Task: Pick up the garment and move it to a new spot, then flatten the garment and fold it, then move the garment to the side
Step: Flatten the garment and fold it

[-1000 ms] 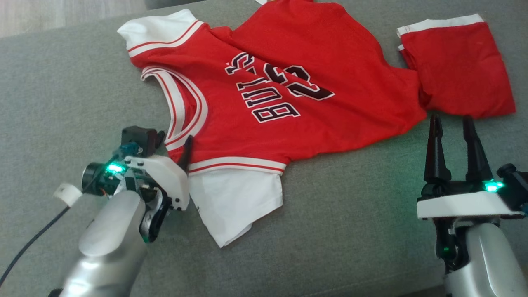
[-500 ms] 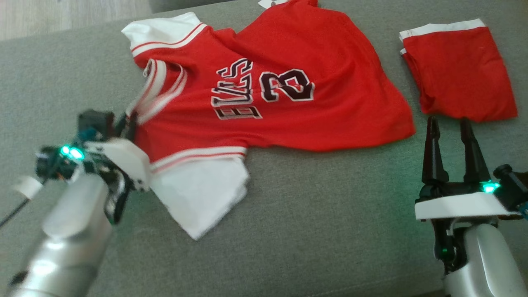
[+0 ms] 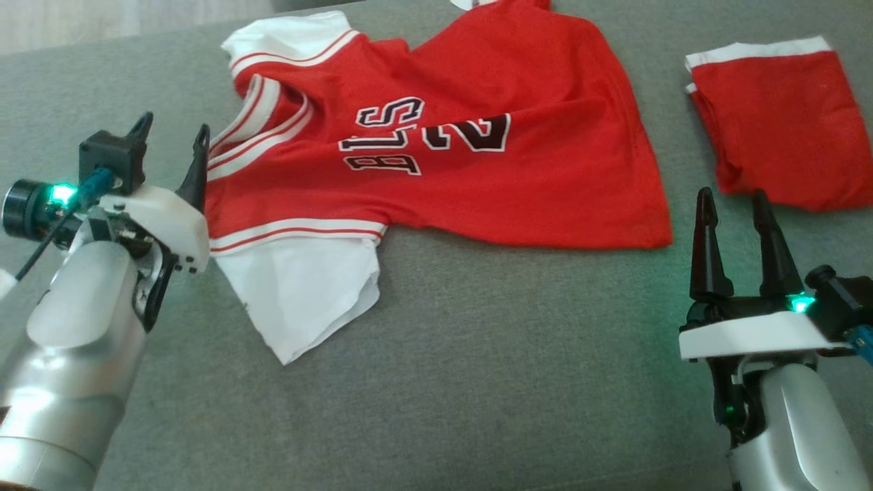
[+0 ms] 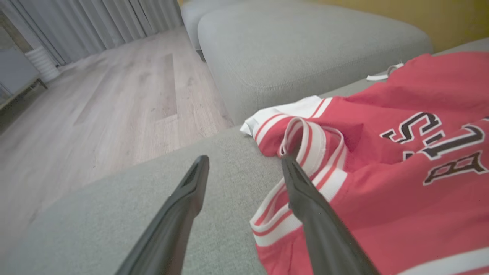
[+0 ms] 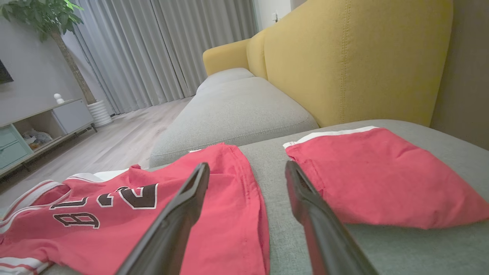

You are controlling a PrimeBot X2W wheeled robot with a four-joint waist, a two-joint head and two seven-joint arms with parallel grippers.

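The garment (image 3: 477,170) is a red basketball jersey with white sleeves and black lettering, lying wrinkled across the grey sofa seat (image 3: 477,354). My left gripper (image 3: 172,126) stands open just left of its striped neckline with nothing between the fingers. In the left wrist view that gripper (image 4: 244,160) spans bare cushion, and its right-hand finger (image 4: 305,198) overlaps the collar of the garment (image 4: 382,183). My right gripper (image 3: 730,198) is open over bare cushion beyond the jersey's hem. In its own wrist view the right gripper (image 5: 246,166) sits between the garment (image 5: 114,221) and the shorts.
Folded red shorts (image 3: 777,150) with a white band lie at the far right, also seen as shorts (image 5: 374,175) in the right wrist view. A yellow backrest (image 5: 344,65) rises behind them. A second grey cushion (image 4: 305,49) and wooden floor (image 4: 95,114) lie past the seat's edge.
My left gripper had shut on the jersey's neckline and dragged it leftward. It has now opened, let go and risen. The right arm stayed put.
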